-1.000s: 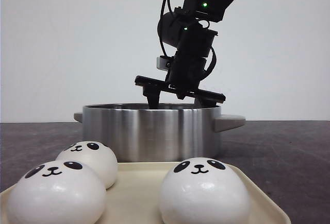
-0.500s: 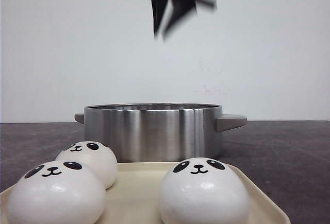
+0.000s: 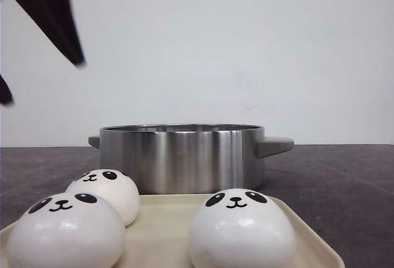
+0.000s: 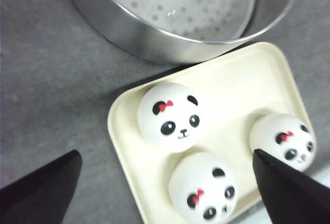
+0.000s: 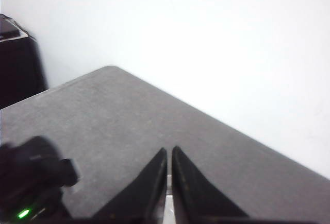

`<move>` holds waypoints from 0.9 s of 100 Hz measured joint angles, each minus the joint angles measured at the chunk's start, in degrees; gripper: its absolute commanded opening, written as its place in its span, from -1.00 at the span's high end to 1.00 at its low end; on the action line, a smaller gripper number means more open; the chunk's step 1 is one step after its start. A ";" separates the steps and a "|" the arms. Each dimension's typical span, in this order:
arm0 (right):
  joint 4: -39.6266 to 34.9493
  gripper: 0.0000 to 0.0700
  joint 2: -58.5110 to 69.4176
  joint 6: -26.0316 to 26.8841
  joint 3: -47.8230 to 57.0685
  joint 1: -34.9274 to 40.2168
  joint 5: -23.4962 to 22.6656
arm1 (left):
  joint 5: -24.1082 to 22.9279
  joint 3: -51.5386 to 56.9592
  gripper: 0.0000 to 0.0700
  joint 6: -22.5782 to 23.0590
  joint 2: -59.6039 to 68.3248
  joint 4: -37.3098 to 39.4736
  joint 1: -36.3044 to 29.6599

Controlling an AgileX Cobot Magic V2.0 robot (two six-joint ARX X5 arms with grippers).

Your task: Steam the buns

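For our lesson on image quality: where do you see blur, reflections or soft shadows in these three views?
Front view: the left tool is a dark motion-blurred shape at the top left; the pot shows vertical bright streaks. Left wrist view: the buns are evenly lit and sharp, the tray casts a soft shadow, the fingers are blurred. Right wrist view: the right tool looks soft, and the wall is washed out.

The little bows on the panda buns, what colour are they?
Red. Each of the three buns on the tray has one beside an eye, clearest in the left wrist view.
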 measured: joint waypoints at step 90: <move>-16.31 0.98 -8.57 16.06 -2.73 13.49 24.41 | 1.33 0.61 0.97 -1.20 25.14 9.97 -5.05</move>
